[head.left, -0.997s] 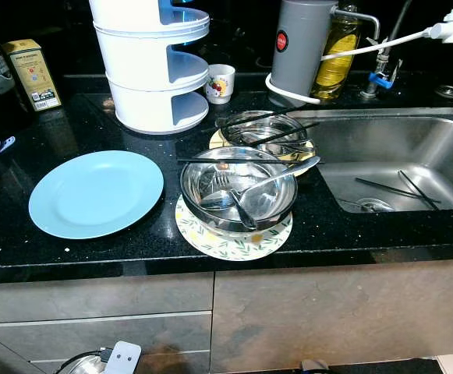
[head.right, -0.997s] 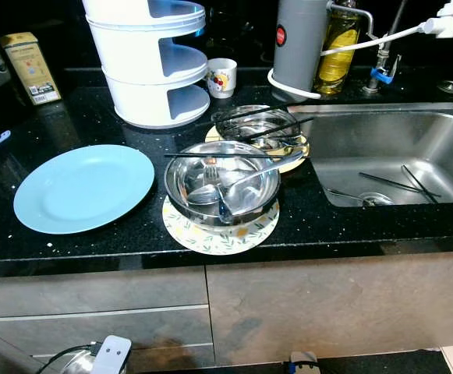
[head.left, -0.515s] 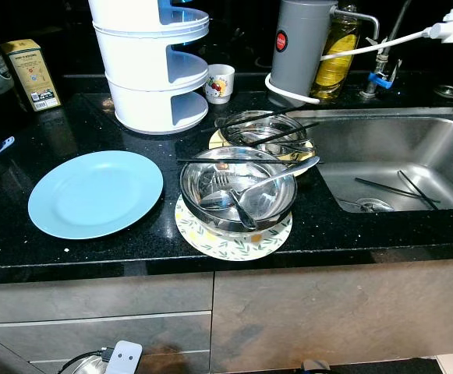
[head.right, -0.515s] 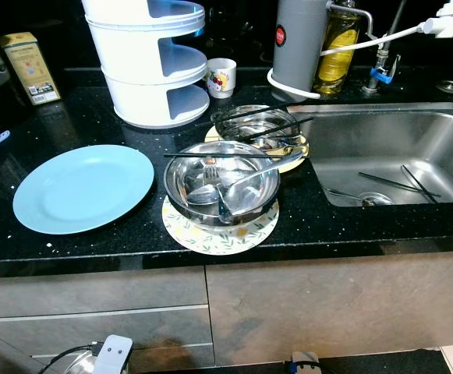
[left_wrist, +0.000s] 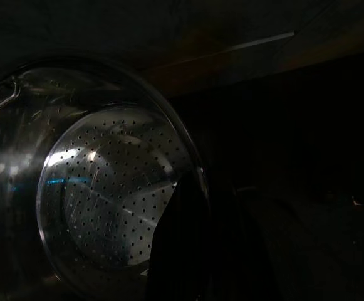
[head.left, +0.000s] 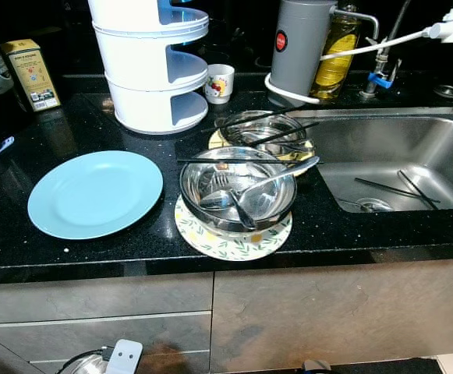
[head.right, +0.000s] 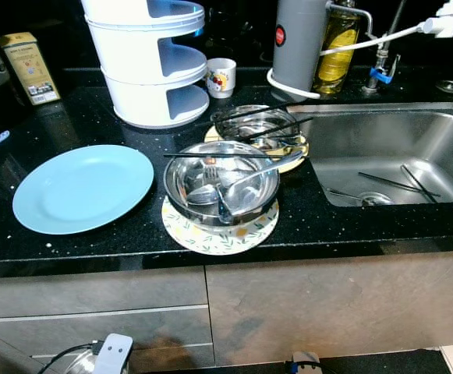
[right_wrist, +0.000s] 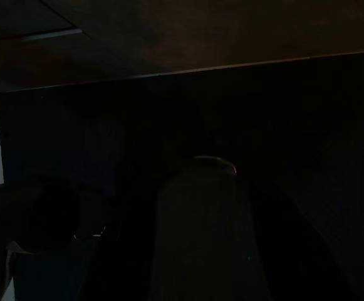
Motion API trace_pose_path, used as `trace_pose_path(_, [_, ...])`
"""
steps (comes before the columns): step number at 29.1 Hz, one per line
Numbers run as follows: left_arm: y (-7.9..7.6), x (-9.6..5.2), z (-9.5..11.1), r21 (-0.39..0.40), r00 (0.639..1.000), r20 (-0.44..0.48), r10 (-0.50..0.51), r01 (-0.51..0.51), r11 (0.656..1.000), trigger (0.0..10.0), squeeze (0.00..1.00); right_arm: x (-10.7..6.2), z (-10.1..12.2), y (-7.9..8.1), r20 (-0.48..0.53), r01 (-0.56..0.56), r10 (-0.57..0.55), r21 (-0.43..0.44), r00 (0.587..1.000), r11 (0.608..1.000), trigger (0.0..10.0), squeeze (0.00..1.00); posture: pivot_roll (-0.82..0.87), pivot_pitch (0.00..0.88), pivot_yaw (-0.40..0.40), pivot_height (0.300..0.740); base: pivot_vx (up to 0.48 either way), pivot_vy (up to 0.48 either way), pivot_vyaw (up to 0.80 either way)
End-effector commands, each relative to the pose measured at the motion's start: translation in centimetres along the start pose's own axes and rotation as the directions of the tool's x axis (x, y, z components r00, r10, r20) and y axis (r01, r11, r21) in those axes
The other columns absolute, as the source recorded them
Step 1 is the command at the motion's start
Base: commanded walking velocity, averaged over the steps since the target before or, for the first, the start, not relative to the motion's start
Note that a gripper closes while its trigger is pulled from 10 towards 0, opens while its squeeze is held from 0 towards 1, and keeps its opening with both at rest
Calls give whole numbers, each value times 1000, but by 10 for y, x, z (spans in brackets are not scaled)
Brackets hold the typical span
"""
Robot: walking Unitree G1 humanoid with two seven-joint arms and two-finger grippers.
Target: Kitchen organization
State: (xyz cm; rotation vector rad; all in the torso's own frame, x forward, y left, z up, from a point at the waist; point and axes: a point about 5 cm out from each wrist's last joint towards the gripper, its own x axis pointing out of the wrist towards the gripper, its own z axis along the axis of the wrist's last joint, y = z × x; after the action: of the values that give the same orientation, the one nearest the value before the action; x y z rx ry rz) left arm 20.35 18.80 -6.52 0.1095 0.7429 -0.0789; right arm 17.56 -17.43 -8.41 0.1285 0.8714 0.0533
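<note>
Left eye view: steel bowl sat on floral plate, cutlery inside, pre-stacked for sink at 3 o'clock; fingers' state untellable.

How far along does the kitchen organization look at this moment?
Barely begun. Nothing looks put away: the round light-blue plate lies bare on the black counter; the steel bowl with cutlery sits on a floral plate, a second steel bowl behind it, black chopsticks in the steel sink. A steel strainer bowl is in the left hand. Everything remains.
</note>
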Motion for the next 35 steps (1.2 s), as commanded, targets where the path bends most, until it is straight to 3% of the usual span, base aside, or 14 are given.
trace_pose_path(1, [-1,-1,-5,-4,1000,-26,1,-1,1000,10000,0,-2,-11,1,-36,-4,4,11,999,1000,10000,0,-70,158,-6,740,0,0,0])
trace_pose_path(16, [-6,0,-6,-12,999,-36,-23,22,1000,10000,0,-2,-9,0,-35,-2,1,-19,999,1000,10000,0,-90,160,-23,740,0,0,0])
trace_pose_path(19, [-6,0,-8,-55,998,-50,-24,21,998,10000,0,-1,-7,0,-32,0,-1,-20,999,1000,10000,0,-86,157,-27,740,0,0,0])
trace_pose_path(25, [-2,0,-9,-27,998,-64,18,-20,999,10000,0,0,-4,0,-18,20,-20,-11,1000,1000,10000,0,-72,136,-21,740,0,0,0])
trace_pose_path(27, [3,-1,-8,-30,998,-50,46,-48,998,10000,0,-1,-5,1,-9,23,-23,33,1000,999,10000,0,-56,124,-16,740,0,0,0])
trace_pose_path(35, [-2,-4,-15,-25,998,-59,10,-11,1000,10000,0,-2,-11,2,-11,34,-33,45,999,998,10000,0,-58,86,-13,740,0,0,0])
